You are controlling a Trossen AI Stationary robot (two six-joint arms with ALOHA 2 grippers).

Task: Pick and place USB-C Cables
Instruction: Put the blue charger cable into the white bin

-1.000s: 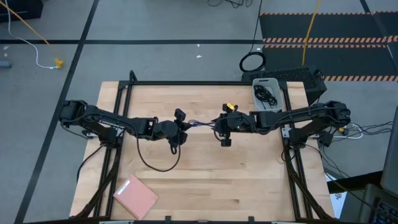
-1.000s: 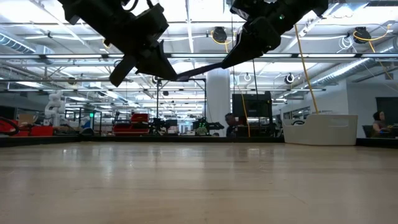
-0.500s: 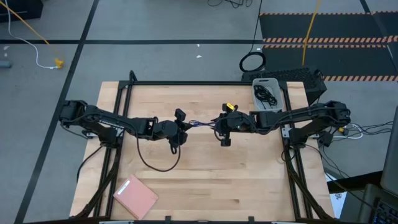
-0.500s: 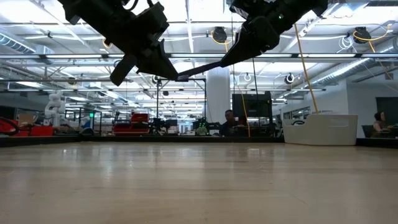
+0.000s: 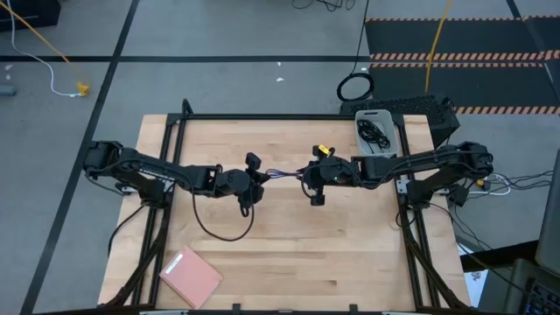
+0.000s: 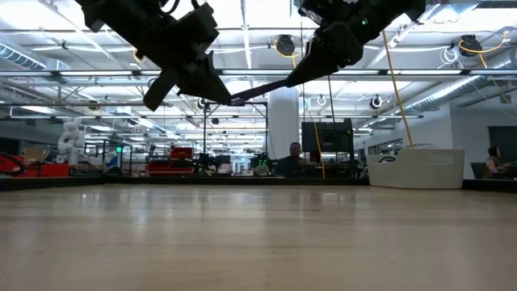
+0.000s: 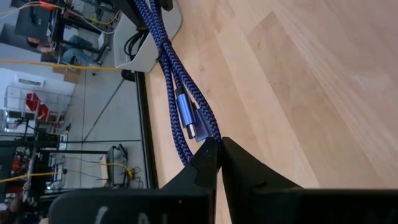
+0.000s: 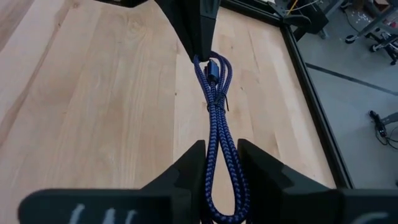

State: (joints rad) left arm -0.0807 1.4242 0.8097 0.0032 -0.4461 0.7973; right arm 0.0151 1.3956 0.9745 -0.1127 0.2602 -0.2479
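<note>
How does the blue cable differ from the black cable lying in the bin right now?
The blue cable is bundled and stretched in the air between the left pincer and the right pincer; the black cable lies coiled in the bin. The blue one is gripped at both ends; nothing holds the black one. The blue is braided; the black looks plain. Both are thin cords.

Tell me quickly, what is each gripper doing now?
Left gripper: shut on one end of the blue cable, above the table.
Right gripper: shut on its other end.
</note>
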